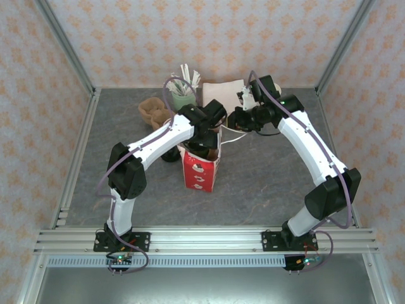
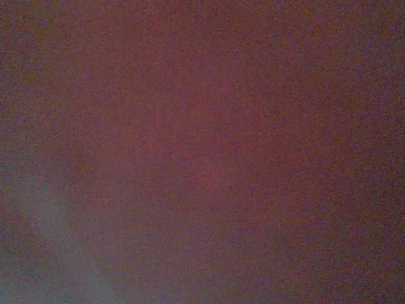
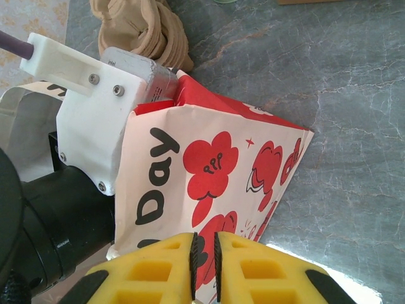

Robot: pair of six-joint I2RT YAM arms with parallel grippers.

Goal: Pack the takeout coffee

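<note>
left fingers hidden inside bag (image 1: 201,172), right fingers (image 3: 155,248) cropped

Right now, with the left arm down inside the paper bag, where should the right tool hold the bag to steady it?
Pinch the top rim of the paper bag on its right wall, coming from the right. The bag stands upright, mouth open; that thin free edge suits a pinch, clear of the left arm.

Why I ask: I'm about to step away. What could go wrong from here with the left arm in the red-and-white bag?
1. The left tool reaches into the paper bag; pulling out could drag or tip it.
2. The right tool seems pinched on the bag's wall; a slip might collapse the mouth.
3. The left wrist view is dark, so placement can't be checked.
</note>
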